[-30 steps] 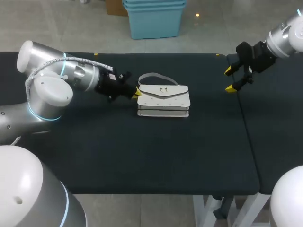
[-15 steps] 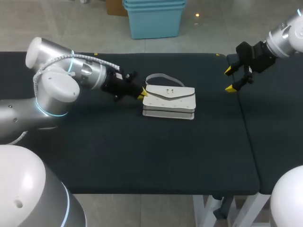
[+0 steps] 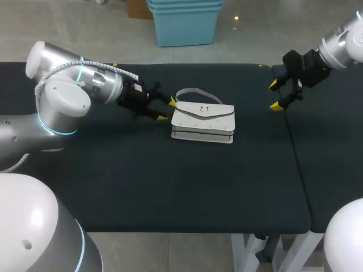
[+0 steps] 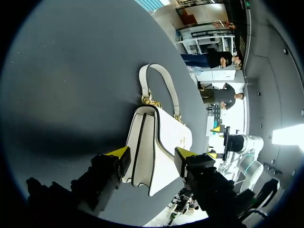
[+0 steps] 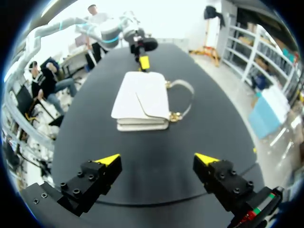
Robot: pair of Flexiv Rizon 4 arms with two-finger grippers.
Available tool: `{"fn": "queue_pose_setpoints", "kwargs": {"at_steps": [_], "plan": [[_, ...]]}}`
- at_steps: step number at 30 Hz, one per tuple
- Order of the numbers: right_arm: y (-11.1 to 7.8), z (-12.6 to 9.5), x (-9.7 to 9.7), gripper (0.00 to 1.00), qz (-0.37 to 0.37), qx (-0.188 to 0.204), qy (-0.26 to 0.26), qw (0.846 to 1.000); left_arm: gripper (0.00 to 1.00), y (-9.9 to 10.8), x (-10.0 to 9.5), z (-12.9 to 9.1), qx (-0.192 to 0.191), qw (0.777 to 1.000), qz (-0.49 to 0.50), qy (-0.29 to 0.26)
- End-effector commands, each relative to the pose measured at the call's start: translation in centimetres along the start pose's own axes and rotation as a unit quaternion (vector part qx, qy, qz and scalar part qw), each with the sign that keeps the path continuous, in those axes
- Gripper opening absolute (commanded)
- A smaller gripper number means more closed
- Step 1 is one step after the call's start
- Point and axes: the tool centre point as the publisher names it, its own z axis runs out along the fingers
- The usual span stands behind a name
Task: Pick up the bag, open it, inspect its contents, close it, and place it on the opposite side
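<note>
Two pincers are mine, and both stand wide with nothing in them. My left gripper [image 3: 167,109] is low over the table [image 3: 170,187] at the bag's [image 3: 202,122] left end. One yellow tip sits by the bag's far corner and the other just off its near corner. In my left wrist view the gripper [image 4: 151,154] has that end of the bag [image 4: 159,137] lying between its spread fingers. I cannot tell whether either tip touches it.

The white bag lies flat near the table's middle with its flap up and shut. Its strap [image 3: 193,92] loops onto the cloth on the far side.

My right gripper [image 3: 274,95] hangs above the table's right edge, well apart from the bag. From that wrist, the gripper [image 5: 156,158] faces the bag [image 5: 142,97], with my left gripper [image 5: 144,61] at the bag's far end.
</note>
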Motion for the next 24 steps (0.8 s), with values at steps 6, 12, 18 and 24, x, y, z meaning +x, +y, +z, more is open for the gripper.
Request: {"fn": "queue_pose_setpoints", "kwargs": {"at_steps": [6, 12, 18, 24], "plan": [[1.5, -0.8, 0.0, 1.0, -0.005, 0.045, -0.03, 0.999, 1.0, 1.1, 1.2, -4.4, -0.024, 0.999, 0.013, -0.026], [3.2, -1.7, 0.5, 1.0, -0.014, 0.074, -0.047, 0.996, 1.0, 0.6, 1.9, -5.8, -0.048, 0.996, 0.034, -0.065], [5.1, -2.6, 1.5, 1.0, -0.026, 0.104, -0.068, 0.992, 1.0, -0.7, 2.3, -6.8, -0.069, 0.99, 0.058, -0.109], [7.3, -2.0, 3.5, 1.0, -0.051, 0.132, -0.095, 0.985, 1.0, -1.5, 2.5, -8.0, -0.09, 0.977, 0.13, -0.142]]}}
